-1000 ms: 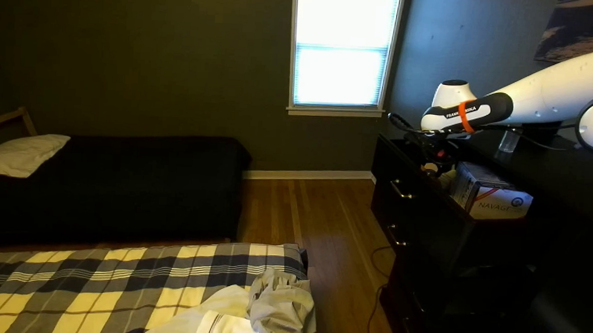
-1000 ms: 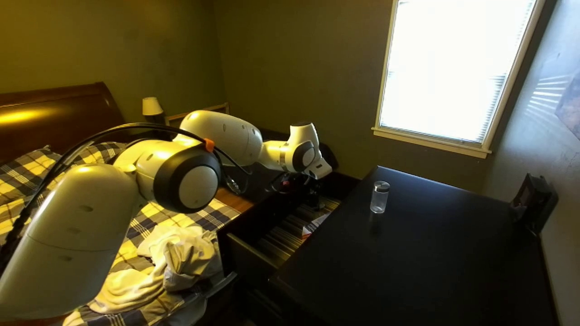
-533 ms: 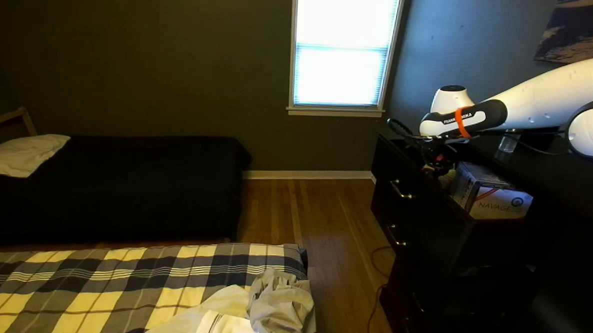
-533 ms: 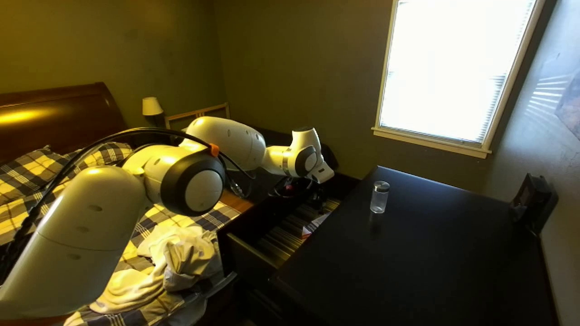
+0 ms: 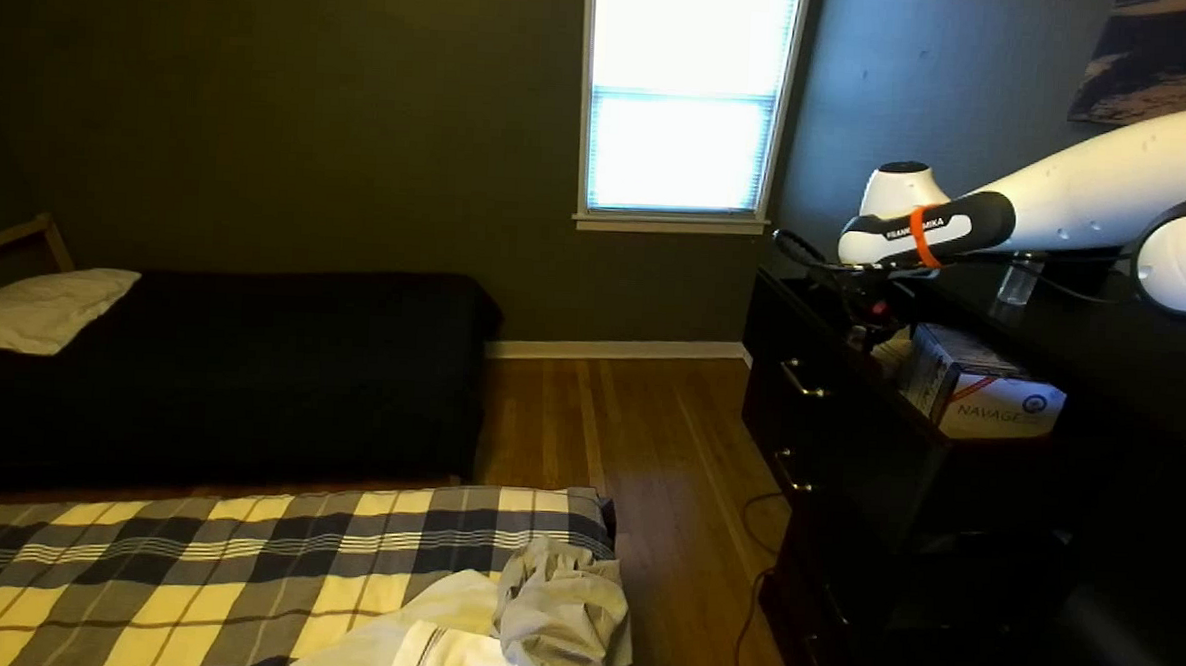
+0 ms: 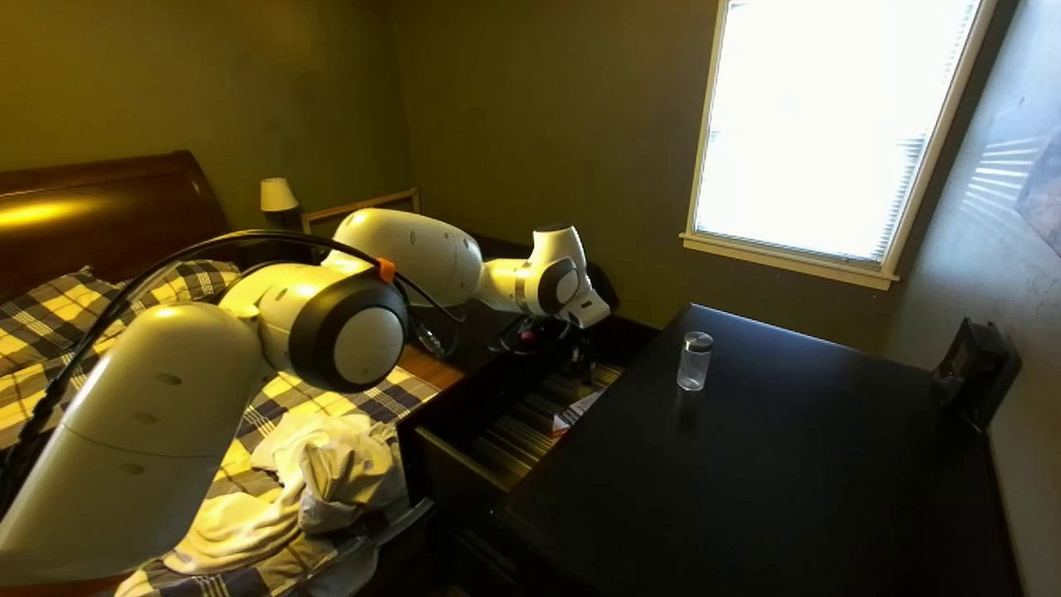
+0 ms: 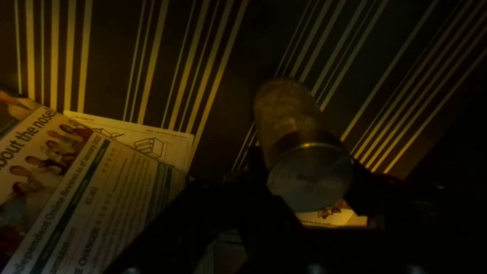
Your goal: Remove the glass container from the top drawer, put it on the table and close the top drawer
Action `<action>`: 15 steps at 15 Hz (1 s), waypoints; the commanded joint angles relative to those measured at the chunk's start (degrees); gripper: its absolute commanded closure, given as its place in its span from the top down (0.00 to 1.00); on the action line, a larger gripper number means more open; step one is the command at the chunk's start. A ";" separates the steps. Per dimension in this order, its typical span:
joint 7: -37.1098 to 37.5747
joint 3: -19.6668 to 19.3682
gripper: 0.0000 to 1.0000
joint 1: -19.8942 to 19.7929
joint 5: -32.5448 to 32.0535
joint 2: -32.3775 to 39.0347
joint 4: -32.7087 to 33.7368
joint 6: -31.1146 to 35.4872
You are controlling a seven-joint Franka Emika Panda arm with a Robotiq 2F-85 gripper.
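Observation:
In the wrist view the glass container (image 7: 287,110), a clear jar with a round metal lid (image 7: 312,179), is clasped near its lid by my gripper (image 7: 308,169), a dark finger on either side. Striped drawer lining lies behind the jar; whether its base touches that lining I cannot tell. The top drawer (image 5: 850,404) is pulled out, and my gripper (image 6: 583,365) reaches down into its far part. At this distance the exterior views hardly show the held jar. The table (image 6: 796,464) is the glossy black dresser top beside the drawer.
Another clear lidded jar (image 6: 695,365) stands upright on the dresser top, with a black device (image 6: 978,373) by the wall. Inside the drawer, a white NAVAGE box (image 5: 1000,406) sits near one end. Printed papers (image 7: 167,142) lie beside the held jar. A plaid bed (image 5: 242,578) is opposite.
The arm dipped into the drawer, then rose slightly. Over this second my gripper has closed around the glass container. The drawer has stayed where it was.

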 commanded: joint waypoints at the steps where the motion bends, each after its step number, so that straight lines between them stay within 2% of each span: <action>1: 1.36 -0.83 0.24 1.12 -0.39 -3.80 0.98 -6.75; 6: 0.52 -1.73 0.24 0.82 -4.61 -11.18 3.96 -21.98; 11: 0.41 -2.52 0.24 -2.47 -7.09 -15.15 8.57 -35.26; 12: 0.35 -3.96 0.24 -2.39 -6.37 -15.27 9.03 -36.94; 15: 0.50 -5.03 0.24 -4.50 -5.23 -14.00 10.86 -40.32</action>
